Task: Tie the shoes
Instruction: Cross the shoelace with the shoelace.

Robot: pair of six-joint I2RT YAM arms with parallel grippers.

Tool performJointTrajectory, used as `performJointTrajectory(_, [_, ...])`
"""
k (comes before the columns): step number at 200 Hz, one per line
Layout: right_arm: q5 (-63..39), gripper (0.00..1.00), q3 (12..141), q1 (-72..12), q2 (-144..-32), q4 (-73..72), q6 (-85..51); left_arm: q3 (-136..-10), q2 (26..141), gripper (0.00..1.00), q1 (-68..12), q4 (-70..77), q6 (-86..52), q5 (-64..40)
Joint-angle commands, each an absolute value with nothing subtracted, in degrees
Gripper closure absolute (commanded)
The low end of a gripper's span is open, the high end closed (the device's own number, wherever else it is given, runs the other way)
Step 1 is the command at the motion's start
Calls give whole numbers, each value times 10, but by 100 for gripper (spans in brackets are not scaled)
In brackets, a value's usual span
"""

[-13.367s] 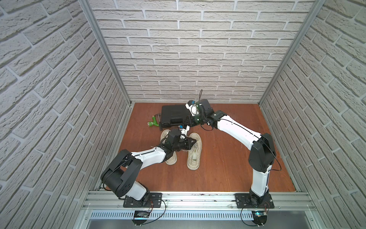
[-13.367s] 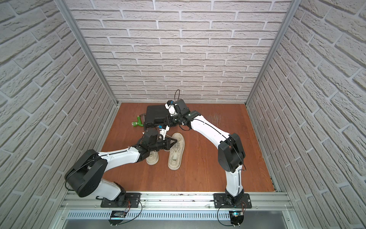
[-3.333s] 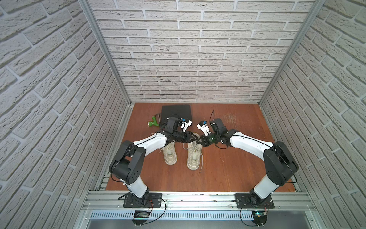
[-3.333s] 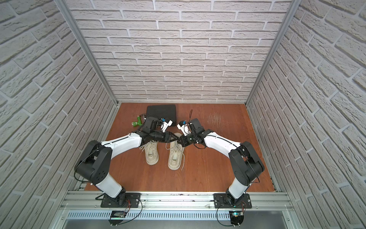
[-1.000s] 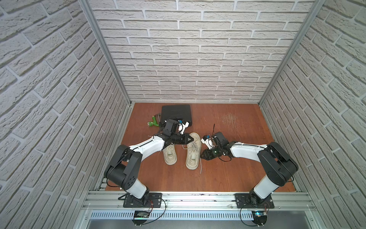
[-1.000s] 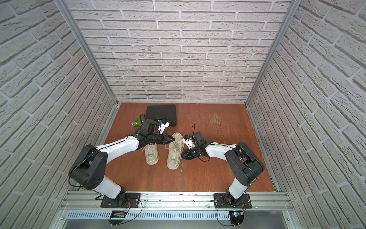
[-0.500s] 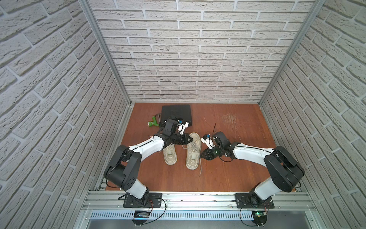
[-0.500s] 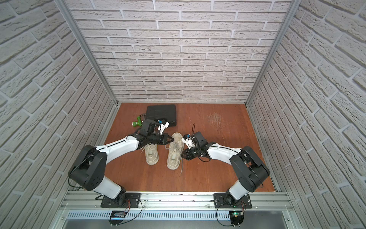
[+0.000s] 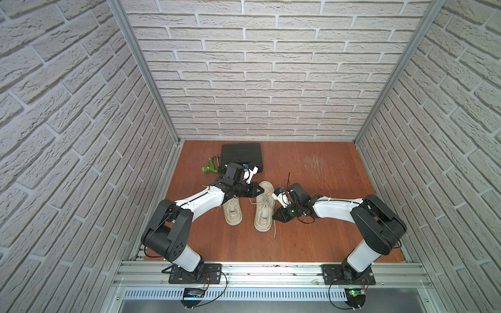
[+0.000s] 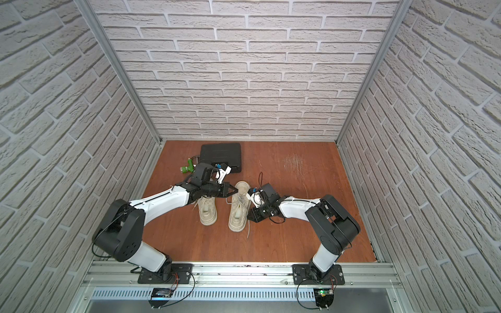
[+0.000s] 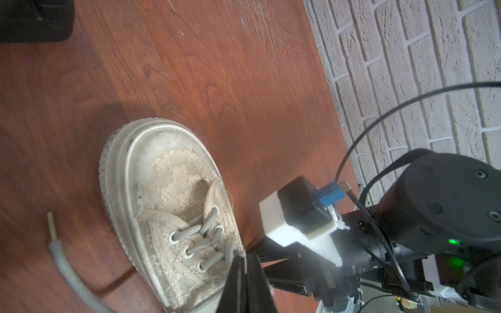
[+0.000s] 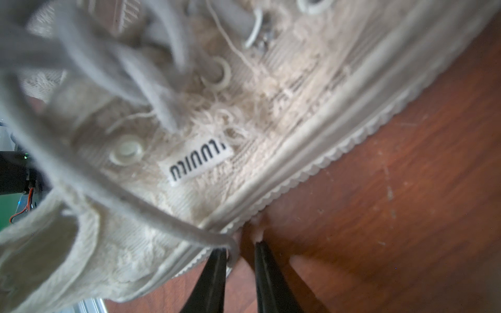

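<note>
Shoes (image 9: 232, 214): I see the pair side by side in the middle of the table (image 9: 298, 244), upright on their soles, toes toward the back wall.
Left shoe (image 10: 208, 215): its toe end is hidden under my left arm, and neither gripper is on it.
Right shoe (image 9: 261, 216): it sits between my two grippers, with laces (image 11: 193, 227) crossed through the eyelets.
Left gripper (image 11: 242, 256): the jaws are closed tight. The tips sit just above the eyelets and a lace strand (image 11: 232, 248) runs up into them, so I read it as pinched.
Right gripper (image 12: 238, 248): it is low at the outer side of the right shoe, just beside the sole. The jaws stand apart with a narrow gap.
Hanging lace (image 12: 162, 215): it drapes down the shoe's side and drops between the fingers (image 12: 214, 273), not squeezed as far as I can tell.
Lace end (image 11: 62, 260): it lies on the wood near the right shoe's toe, tip free.
Case (image 9: 241, 155): black and flat, at the back of the table.
Green tool (image 9: 210, 170): just beside the case.
</note>
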State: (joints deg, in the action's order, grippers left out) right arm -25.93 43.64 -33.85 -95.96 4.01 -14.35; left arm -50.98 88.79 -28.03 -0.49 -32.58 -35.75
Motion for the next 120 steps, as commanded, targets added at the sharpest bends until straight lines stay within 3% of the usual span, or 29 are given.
performJointTrajectory(1, [-255,75,448,-343,-969,16,-129,-506,877,100,-277,-6,-315,-353])
performJointTrajectory(47, [-260,74,452,-343,-982,-20,-124,-508,879,100,-278,-10,-315,-351])
performJointTrajectory(79, [-262,97,446,-343,-974,-47,-125,-509,879,100,-278,-13,-314,-351])
performJointTrajectory(120, [-224,97,439,-334,-910,19,-114,-502,855,100,-279,-20,-298,-345])
